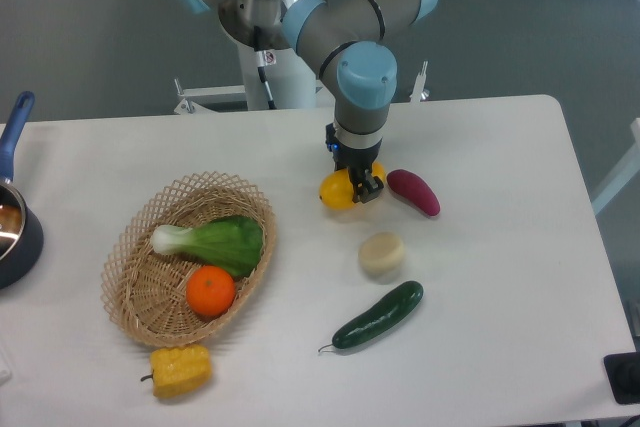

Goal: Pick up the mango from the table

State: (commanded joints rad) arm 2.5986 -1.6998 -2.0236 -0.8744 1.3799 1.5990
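Mango (337, 190) in pincer (364, 185), purple eggplant (413, 192) just right, cream puck (381, 254) below

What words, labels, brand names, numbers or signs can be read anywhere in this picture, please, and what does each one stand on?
No text can be read.
Small white sticker with a red mark on the robot's base column: too small and blurred to read.
The mango, the pincer, the wicker basket and the table show no print or label.
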